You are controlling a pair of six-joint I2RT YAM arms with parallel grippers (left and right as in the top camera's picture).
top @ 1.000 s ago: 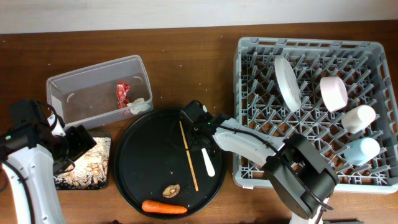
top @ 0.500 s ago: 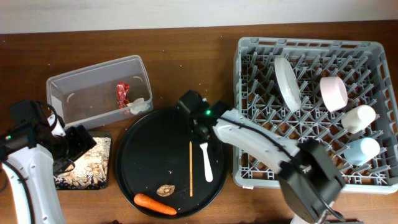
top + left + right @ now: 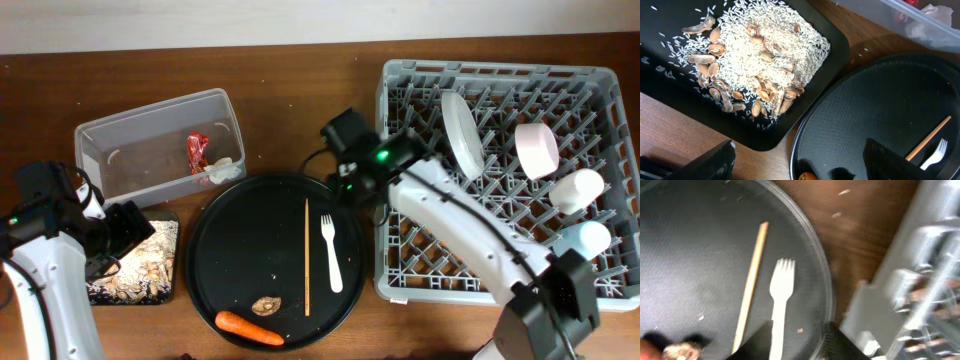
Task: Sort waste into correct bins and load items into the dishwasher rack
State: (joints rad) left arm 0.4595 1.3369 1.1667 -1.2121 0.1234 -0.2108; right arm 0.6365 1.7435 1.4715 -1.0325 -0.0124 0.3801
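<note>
Left gripper [image 3: 800, 167] hangs wide open and empty over the scrap tray [image 3: 810, 95]; carrot [image 3: 249, 329], stick [image 3: 306, 257] and fork [image 3: 329, 252] lie on the round tray [image 3: 230, 250]; right gripper [image 3: 800, 342], partly open, holds nothing, beside the rack [image 3: 500, 70]

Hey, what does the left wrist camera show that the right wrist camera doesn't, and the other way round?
Only the left wrist view: the food scraps piled in the shallow black tray, and a corner of the clear tub.
Only the right wrist view: a corner of the rack, and the brown lump at the bottom edge.
Both: the round tray, with the stick and fork lying side by side on it.
</note>
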